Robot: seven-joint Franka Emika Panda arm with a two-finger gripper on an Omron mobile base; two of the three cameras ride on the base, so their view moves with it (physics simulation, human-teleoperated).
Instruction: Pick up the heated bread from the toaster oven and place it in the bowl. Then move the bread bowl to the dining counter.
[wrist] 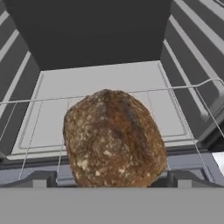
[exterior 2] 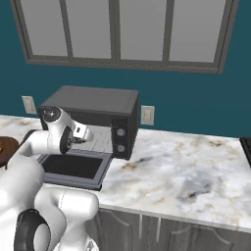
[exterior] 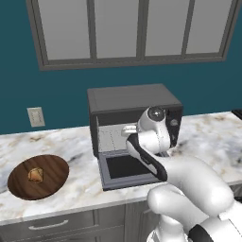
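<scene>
The toaster oven (exterior: pixel 132 100) (exterior 2: pixel 93 100) stands on the marble counter with its door (exterior: pixel 124 169) dropped open. The heated bread (wrist: pixel 113 138), a dark brown speckled chunk, sits at the front of the wire rack (wrist: pixel 183 89). My gripper (wrist: pixel 112 179) is at the oven's mouth, open, one fingertip on each side of the bread, the right one nearly touching it. The wooden bowl (exterior: pixel 53 169) lies on the counter to the oven's left and holds a lighter golden-tan piece (exterior: pixel 35 175). Its edge (exterior 2: pixel 4 147) peeks out behind my arm.
The oven's side walls and back close in around the hand. Knobs (exterior 2: pixel 120 139) line the oven's right side. Wall outlets (exterior: pixel 35 116) (exterior 2: pixel 147 114) sit on the teal wall under the window. A dark object (exterior 2: pixel 246 147) lies at the counter's right end. Grey drawers (exterior: pixel 56 224) run below.
</scene>
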